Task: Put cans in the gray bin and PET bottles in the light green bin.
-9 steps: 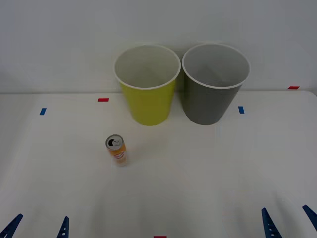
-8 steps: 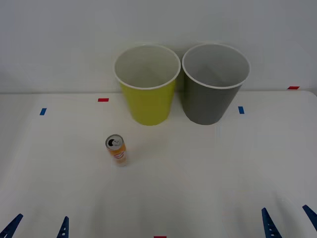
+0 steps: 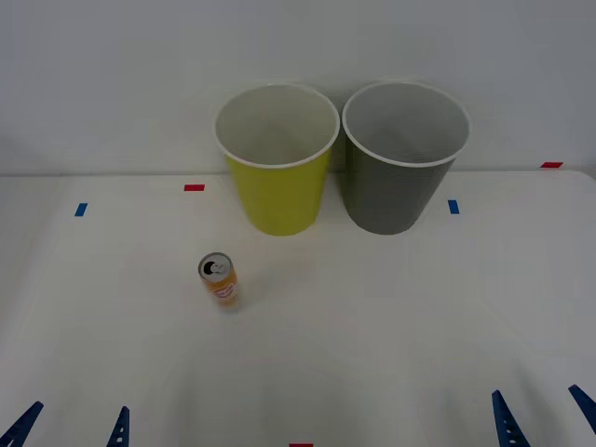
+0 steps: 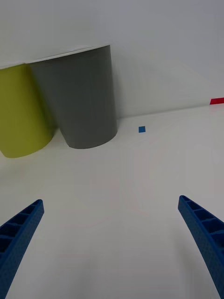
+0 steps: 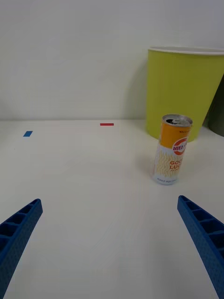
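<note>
Nearest: left gripper (image 3: 70,426) and right gripper (image 3: 545,419) wait low at the table's (image 3: 391,335) near edge, both spread wide, holding nothing.
Can: the slim can (image 3: 219,280) stands upright, long axis vertical, ahead of the left gripper and slightly toward centre; that arm is nearer.
Beyond: the light green bin (image 3: 277,158) stands just behind the can, the gray bin (image 3: 403,155) beside it.

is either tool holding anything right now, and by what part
Nothing is held. The left tool and right tool are both open near the table's front edge; the can stands untouched.
</note>
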`<state>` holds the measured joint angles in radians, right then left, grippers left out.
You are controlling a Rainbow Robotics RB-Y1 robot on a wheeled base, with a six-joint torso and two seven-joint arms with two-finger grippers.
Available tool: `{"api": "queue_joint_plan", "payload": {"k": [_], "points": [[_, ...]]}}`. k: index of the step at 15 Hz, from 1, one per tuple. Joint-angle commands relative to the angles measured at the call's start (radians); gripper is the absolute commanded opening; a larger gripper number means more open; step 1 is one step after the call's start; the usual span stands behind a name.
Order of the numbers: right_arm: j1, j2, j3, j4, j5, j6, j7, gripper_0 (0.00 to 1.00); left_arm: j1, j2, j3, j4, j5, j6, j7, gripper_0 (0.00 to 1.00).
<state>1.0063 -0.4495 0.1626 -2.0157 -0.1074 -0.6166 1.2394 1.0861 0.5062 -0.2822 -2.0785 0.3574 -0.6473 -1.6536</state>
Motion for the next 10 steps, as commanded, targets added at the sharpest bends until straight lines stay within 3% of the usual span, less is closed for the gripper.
{"api": "queue_joint_plan", "payload": {"k": [1,10], "points": [[0.0,0.0,0.0,0.0,0.0,0.0,0.0,1.0,0.0,0.0,0.0,0.0,0.0,0.0,0.0,1.0],[0.0,0.0,0.0,0.0,0.0,0.0,0.0,1.0,0.0,0.0,0.0,0.0,0.0,0.0,0.0,1.0]]}}
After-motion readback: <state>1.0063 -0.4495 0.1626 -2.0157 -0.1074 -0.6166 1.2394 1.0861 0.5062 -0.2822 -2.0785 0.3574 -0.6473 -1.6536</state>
